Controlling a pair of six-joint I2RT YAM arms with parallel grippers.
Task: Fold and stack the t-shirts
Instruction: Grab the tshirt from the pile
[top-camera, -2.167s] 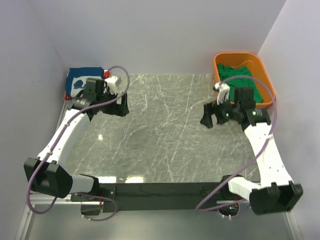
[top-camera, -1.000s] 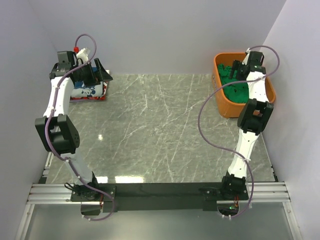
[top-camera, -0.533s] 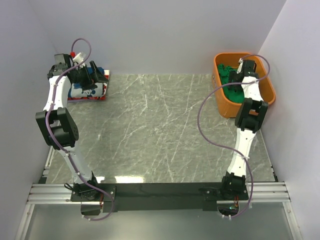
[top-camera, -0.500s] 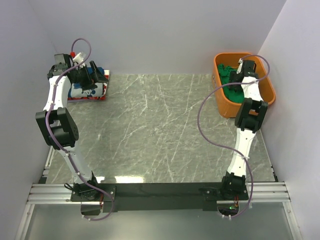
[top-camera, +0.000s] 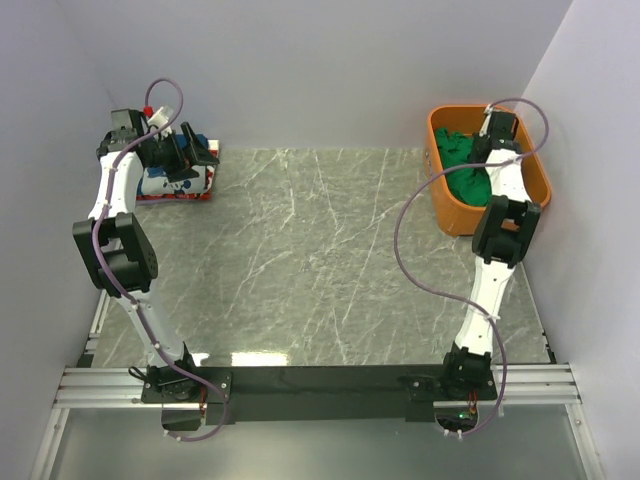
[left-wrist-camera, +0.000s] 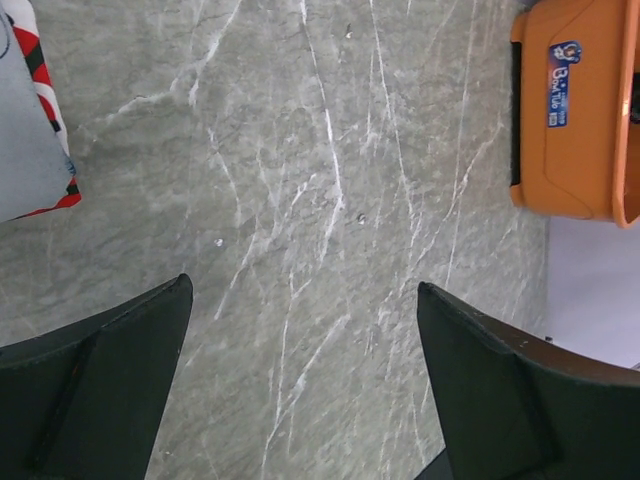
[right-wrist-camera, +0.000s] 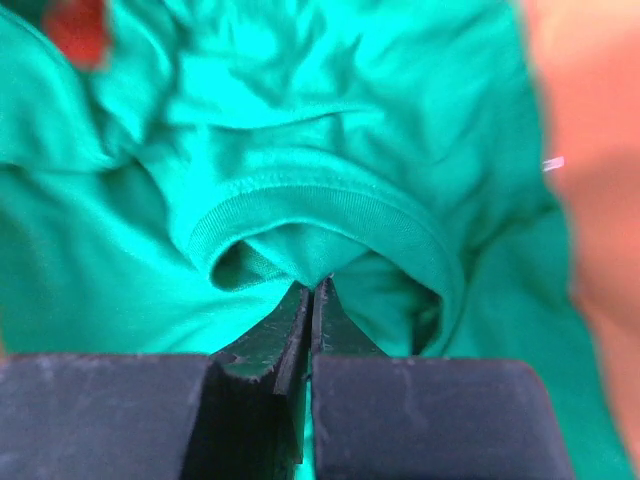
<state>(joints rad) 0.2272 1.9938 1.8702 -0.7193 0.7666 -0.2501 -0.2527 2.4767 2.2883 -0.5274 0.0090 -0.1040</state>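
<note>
Right jaws clench the green t-shirt (right-wrist-camera: 300, 200) inside the orange bin (left-wrist-camera: 575, 150); left jaws gape wide.

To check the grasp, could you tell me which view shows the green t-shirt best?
Right wrist: the green t-shirt fills it, collar ribbing clear, right pincer shut on its cloth. Top external shows it small in the orange bin, partly behind the arm. Left wrist shows only the bin's outside.

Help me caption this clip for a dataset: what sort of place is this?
Probably a robotics lab work cell: plain walls box in a marble-look table, left arm and right arm bolted to a metal rail, an orange bin holds a green t-shirt.
</note>
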